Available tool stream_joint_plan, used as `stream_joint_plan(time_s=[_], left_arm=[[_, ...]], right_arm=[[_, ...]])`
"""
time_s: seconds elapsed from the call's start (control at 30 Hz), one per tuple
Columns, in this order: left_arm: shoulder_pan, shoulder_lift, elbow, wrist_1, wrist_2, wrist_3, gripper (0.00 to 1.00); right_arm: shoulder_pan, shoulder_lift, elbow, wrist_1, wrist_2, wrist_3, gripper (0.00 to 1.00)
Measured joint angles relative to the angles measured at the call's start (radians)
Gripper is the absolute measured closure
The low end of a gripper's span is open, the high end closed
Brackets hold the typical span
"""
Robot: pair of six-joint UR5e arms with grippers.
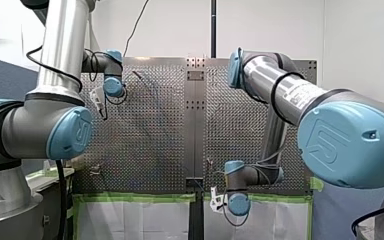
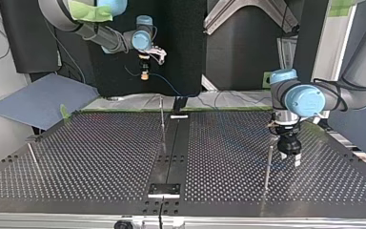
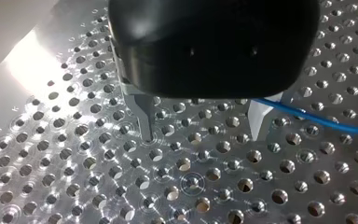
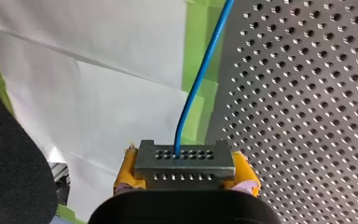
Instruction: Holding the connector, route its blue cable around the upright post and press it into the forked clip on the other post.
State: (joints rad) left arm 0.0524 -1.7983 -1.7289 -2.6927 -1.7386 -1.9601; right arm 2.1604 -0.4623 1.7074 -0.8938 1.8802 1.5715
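In the top view, nearest at four o'clock on the perforated metal worktop (image 2: 100,152), a thin upright metal post (image 2: 267,167) stands just beside my left gripper (image 2: 290,160). Its jaws hang apart and empty, low over the holes. The thin blue cable (image 3: 317,119) passes just beside one metal finger (image 3: 259,119). Farther back, toward twelve o'clock, stands a second thin post (image 2: 162,119). Farthest, at eleven o'clock above the far edge, my right gripper (image 2: 144,73) clamps the grey perforated metal connector (image 4: 185,161) between yellow pads (image 4: 127,170).
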Motion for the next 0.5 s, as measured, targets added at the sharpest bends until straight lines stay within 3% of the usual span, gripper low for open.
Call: stream_joint_plan(time_s=[0.33, 0.5], left_arm=[[0.000, 0.000, 0.000, -0.008, -0.007, 0.003, 0.00], [-0.001, 0.000, 0.000, -0.011, -0.009, 0.004, 0.00]], right_arm=[[-0.021, -0.089, 0.089, -0.042, -0.002, -0.001, 1.00], [-0.027, -0.136, 0.130, -0.043, -0.010, -0.013, 1.00]])
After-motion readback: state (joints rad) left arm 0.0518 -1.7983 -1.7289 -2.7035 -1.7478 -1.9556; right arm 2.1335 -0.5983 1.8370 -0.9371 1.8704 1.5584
